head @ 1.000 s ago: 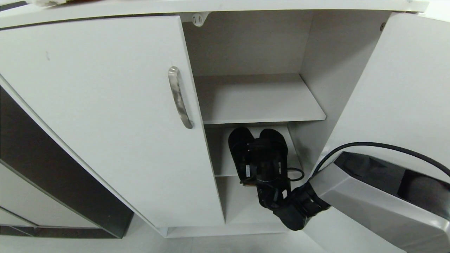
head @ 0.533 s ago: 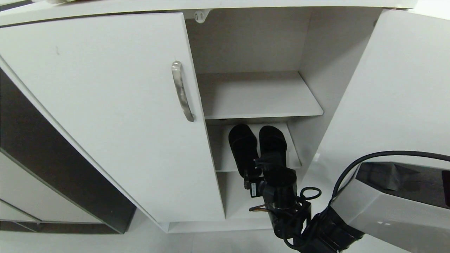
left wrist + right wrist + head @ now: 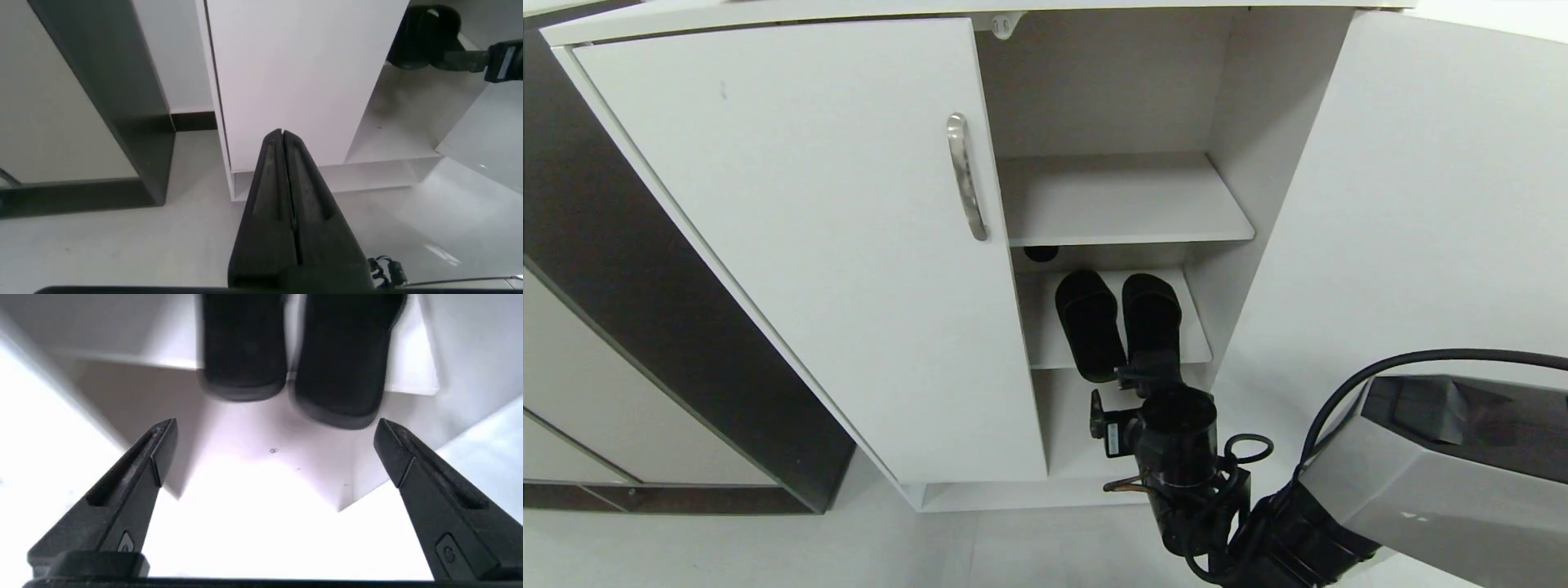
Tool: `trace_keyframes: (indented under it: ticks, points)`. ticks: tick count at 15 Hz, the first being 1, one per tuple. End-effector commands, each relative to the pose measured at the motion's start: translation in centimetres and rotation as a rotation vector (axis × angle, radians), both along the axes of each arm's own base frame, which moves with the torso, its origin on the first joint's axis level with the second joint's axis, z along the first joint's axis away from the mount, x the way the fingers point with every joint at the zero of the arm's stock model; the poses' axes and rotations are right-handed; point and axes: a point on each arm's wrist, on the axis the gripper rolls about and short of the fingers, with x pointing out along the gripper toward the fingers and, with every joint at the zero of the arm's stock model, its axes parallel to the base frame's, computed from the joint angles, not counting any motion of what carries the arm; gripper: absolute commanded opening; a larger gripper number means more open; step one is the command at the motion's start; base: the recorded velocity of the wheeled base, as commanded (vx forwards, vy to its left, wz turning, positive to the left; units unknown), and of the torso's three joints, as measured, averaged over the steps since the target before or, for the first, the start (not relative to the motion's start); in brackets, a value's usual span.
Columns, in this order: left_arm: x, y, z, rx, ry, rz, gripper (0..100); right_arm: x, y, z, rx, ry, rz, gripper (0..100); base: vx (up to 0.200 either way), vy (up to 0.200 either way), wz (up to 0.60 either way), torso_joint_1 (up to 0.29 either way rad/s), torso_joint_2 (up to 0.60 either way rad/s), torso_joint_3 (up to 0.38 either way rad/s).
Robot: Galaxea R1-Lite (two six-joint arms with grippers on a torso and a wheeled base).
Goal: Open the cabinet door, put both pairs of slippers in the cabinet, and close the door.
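**Now on the middle shelf: one black pair, right jaws wide in front of it**

We see the tall white wooden cabinet (image 3: 1111,90) with its right-hand door (image 3: 1405,204) swung wide open at 3 o'clock. Its left-hand door (image 3: 809,245) lies flat against the front at 9 o'clock and carries a curved brushed-metal handle (image 3: 966,175) near its inner edge.

Inside the open half, the flat white upper shelf (image 3: 1123,200) sits at 12 o'clock from the white middle shelf (image 3: 1041,327).

The pair of black open-back slippers (image 3: 1119,322) lies side by side on that middle shelf. Their toes point into the cabinet and their heels stick out a little over the front edge.

At 6 o'clock from the slippers we find the right gripper (image 3: 275,433), level with the bottom compartment. Its jaws are spread wide with nothing between them, and they stand near the two heels without touching them.

The left gripper (image 3: 282,135) hangs over the pale grey glossy floor (image 3: 768,547) in front of the closed door. Its jaws are pressed together with nothing in them.

A dark grey panel (image 3: 605,204) stands against the cabinet's side at 9 o'clock.
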Motion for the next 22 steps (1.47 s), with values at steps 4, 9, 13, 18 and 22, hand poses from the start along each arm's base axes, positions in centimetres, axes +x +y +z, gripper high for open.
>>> trace_keyframes:
  ticks: [4,9,13,18,22]
  points:
    - [0.0,0.0,0.0,-0.001,0.001,0.0,0,0.0,0.0,0.0,0.001,0.001,0.001,100,0.0,0.0,0.0,0.0,0.0,0.0]
    - [0.0,0.0,0.0,-0.001,0.001,-0.001,0,0.0,0.0,0.0,0.009,-0.008,-0.001,100,0.0,0.0,0.0,0.001,0.0,0.102]
    - [0.0,0.0,0.0,-0.001,0.001,0.0,0,0.0,-0.2,-0.1,0.007,-0.005,-0.005,100,0.0,0.0,0.0,0.001,0.0,0.2]
    - [0.0,0.0,0.0,0.003,0.001,0.002,0,-0.2,-0.5,-0.2,0.002,-0.005,-0.006,100,0.0,0.0,0.0,0.001,0.0,0.199]
    - [0.0,0.0,0.0,0.003,0.001,0.002,0,-1.5,-1.8,0.0,-0.017,0.02,0.053,100,0.0,0.0,0.0,-0.001,0.0,0.065]
